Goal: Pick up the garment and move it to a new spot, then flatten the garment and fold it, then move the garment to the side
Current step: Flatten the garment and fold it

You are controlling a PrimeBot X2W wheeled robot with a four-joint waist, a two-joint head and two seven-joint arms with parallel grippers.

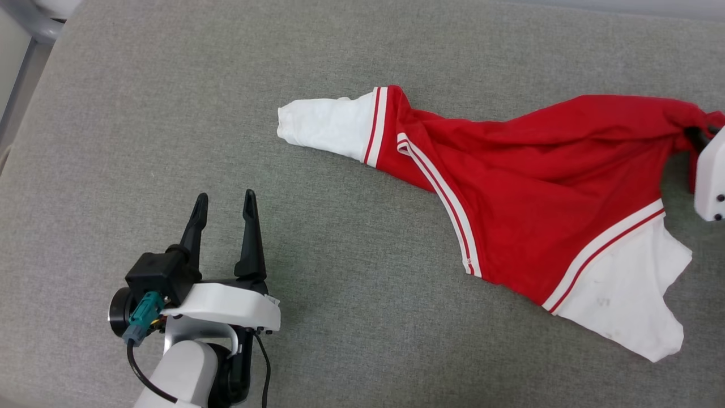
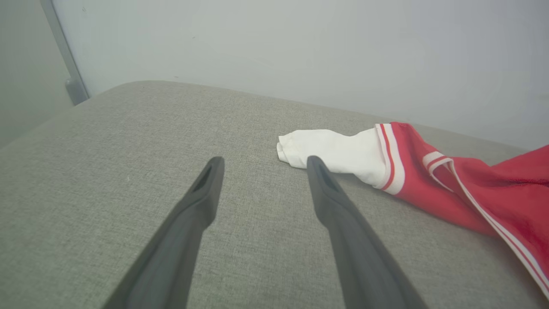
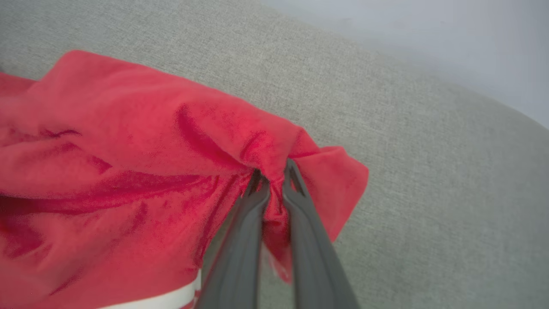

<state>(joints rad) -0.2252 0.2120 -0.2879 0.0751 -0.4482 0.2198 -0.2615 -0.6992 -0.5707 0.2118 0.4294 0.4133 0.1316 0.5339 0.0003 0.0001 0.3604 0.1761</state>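
Note:
The garment [image 1: 527,187] is a red jersey shirt with white sleeves and red-and-white stripe trim, stretched across the grey cushion from the middle to the right edge. Its red cloth [image 3: 141,141] is bunched and pinched between the fingers of my right gripper [image 3: 274,174], which is shut on it; in the head view that right gripper [image 1: 698,134] sits at the far right edge. My left gripper [image 1: 225,205] stands open at the lower left, apart from the shirt. In the left wrist view my left gripper [image 2: 263,165] points toward the garment's [image 2: 484,189] white sleeve [image 2: 334,152], just short of it.
A grey fabric cushion [image 1: 170,113] carries everything and has broad bare room on its left half. A pale wall [image 2: 300,51] rises behind its far edge. A grey upright post [image 2: 64,56] stands at the far left corner.

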